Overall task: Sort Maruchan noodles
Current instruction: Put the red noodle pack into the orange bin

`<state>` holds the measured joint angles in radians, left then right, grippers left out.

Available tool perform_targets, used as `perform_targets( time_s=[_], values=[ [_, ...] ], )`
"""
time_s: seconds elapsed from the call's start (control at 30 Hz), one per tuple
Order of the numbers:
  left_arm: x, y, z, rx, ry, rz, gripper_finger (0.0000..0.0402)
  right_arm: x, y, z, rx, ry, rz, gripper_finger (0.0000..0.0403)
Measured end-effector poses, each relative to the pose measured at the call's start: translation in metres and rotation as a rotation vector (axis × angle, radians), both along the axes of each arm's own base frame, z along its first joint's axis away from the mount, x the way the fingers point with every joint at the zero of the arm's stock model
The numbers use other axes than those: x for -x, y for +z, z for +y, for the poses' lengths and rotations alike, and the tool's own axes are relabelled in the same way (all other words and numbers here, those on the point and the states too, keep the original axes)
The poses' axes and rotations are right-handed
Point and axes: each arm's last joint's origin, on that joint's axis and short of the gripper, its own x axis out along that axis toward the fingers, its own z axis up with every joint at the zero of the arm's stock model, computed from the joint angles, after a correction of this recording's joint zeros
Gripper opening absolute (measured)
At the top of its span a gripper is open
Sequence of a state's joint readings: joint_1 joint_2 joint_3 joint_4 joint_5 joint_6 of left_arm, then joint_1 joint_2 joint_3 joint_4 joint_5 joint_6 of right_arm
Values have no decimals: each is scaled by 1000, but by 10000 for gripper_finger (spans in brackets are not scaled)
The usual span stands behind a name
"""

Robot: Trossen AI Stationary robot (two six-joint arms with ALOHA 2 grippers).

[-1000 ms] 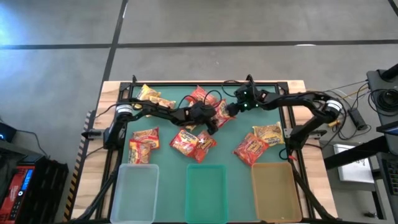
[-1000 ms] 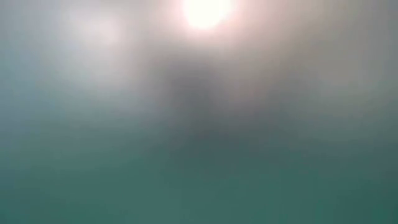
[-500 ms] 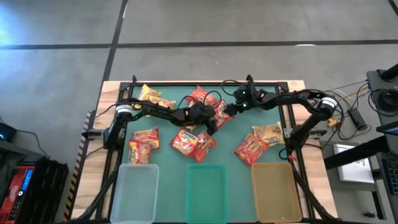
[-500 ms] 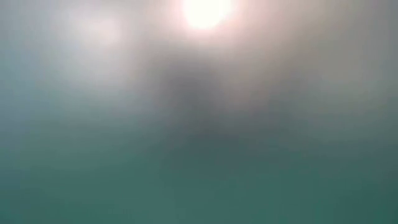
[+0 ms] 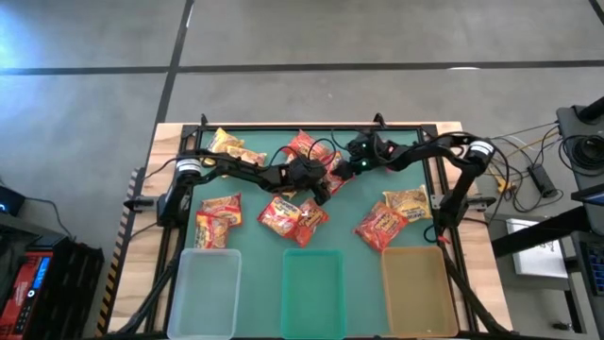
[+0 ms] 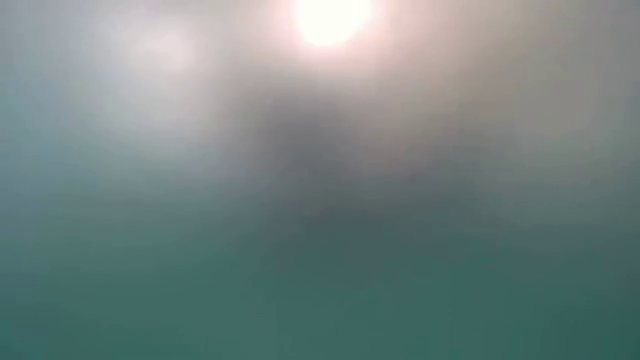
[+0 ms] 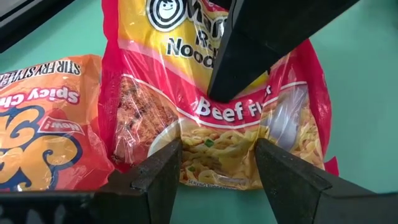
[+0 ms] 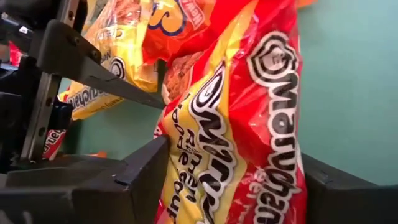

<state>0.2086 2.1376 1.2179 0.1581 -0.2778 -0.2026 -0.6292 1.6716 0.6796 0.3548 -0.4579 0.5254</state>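
A red Maruchan beef packet [image 5: 338,181] lies on the green mat mid-table, beside an orange spicy packet [image 7: 43,137]. My left gripper [image 5: 321,187] reaches in from the left. It is open, with its fingertips over the packet's bowl-picture end [image 7: 217,149]. My right gripper [image 5: 343,171] comes from the right, open, with the packet's logo end [image 8: 249,93] between its fingers. Other Maruchan noodles lie in loose groups on the mat: near left [image 5: 219,217], near centre [image 5: 293,215], near right [image 5: 382,227] and far [image 5: 304,144]. My left gripper slants down from the table's left, and its two fingers [image 7: 155,177] stand in front of the flat packet's face near its end seam. Whether they touch it, I cannot tell. My right gripper slants down from the table's right. The packet's logo end fills the gap between its fingers, and the crinkled side edges [image 8: 166,149] lie against both inner sides. One finger [image 7: 249,56] lies across the label. The packet rests on the mat.
Three shallow trays stand along the near edge: clear [image 5: 205,293], green [image 5: 313,293] and tan [image 5: 418,291]. A yellow packet [image 5: 231,146] lies far left and another [image 5: 408,201] at the right. A black frame [image 5: 311,126] borders the mat.
My right gripper has come down and a little toward the table's left, closing in on the beef packet. My left gripper and the packets have kept still.
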Motion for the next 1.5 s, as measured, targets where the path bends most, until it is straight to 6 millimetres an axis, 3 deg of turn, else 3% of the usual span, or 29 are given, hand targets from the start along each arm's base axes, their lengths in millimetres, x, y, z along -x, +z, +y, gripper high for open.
perform_targets(
  time_s=[0.3,0.4,0.8,1.17,1.5],
  values=[
    [-1,6,-6,0,37,-25,194,0,7,0,11,-1,-24,128],
    [2,12,-10,-29,46,-2,194,0,12,0,29,5,-41,112],
    [14,41,-13,-73,138,37,194,3,22,2,128,55,-37,106],
    [20,64,-12,-144,65,69,194,1,30,0,210,102,-38,106],
    [38,92,14,-177,71,98,194,-11,53,-9,297,191,9,105]
  ],
)
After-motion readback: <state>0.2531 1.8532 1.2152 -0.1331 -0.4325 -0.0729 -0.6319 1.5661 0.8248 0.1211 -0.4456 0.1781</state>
